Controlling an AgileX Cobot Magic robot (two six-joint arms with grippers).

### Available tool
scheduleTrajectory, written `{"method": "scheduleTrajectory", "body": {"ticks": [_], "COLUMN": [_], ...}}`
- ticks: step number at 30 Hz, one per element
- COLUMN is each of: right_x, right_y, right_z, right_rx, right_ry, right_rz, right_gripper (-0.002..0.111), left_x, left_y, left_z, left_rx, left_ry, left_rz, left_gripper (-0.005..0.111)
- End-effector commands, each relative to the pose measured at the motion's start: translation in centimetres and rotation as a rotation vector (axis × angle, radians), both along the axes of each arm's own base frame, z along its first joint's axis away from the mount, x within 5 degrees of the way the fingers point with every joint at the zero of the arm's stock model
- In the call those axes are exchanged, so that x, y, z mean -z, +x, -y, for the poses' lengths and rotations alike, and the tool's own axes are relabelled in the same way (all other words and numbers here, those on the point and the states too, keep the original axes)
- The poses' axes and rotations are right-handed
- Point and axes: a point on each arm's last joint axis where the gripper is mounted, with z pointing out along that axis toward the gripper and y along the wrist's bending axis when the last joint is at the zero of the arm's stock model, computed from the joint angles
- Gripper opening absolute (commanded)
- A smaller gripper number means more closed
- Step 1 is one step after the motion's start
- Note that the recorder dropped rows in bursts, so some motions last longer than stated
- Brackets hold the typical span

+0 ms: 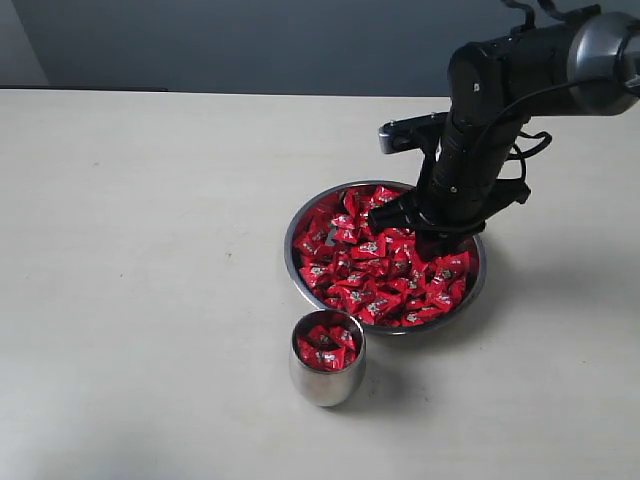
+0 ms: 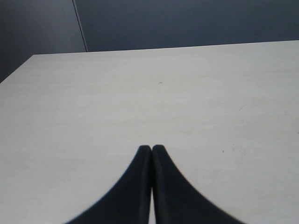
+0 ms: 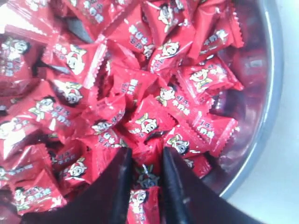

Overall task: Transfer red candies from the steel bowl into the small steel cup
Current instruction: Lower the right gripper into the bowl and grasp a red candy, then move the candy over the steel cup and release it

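Note:
The steel bowl holds a heap of red candies. My right gripper reaches down into the bowl's right side. In the right wrist view, the right gripper is shut on one red candy, pinched between its two dark fingers among the pile, close to the bowl's rim. The small steel cup stands upright just in front of the bowl, with a few red candies inside. My left gripper is shut on nothing above bare table and is out of the exterior view.
The pale table stretches wide to the left of the bowl and cup. A dark wall runs along the table's far edge. The right arm comes in from the upper right, above the bowl.

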Motion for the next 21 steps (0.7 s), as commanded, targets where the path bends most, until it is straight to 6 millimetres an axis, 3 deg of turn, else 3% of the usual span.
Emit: {"method": "scheduleTrajectory", "body": {"ticks": [1,10,14,17,21], "right_x": [-1.7,-5.3,-6.5,-7.5,-7.6], "right_y": [-0.2,-2.6,-4.7,-7.5,-10.3], "right_z": [0.4,-0.9,-2.8,-5.1,-7.5], "right_rx": [-0.006,-0.075,-0.155,-0.259,-0.367], "right_ry": [0.014,0.049,0.073,0.1,0.109], "right_rz": [0.037,0.083,0.108,0.13,0.13], "right_gripper": [-0.001,-0.001,-0.001,-0.001,-0.001], "left_x": [0.1,0.1,0.1,0.1,0.1], "left_y": [0.0,0.0,0.0,0.0,0.0], "left_z": [0.0,0.0,0.0,0.0,0.0], "left_rx": [0.006,0.006,0.006,0.006,0.006], "left_ry": [0.002,0.002,0.002,0.002,0.002], "left_rz": [0.008,0.008,0.008,0.008,0.008], "left_gripper": [0.0,0.0,0.0,0.0,0.0]}}
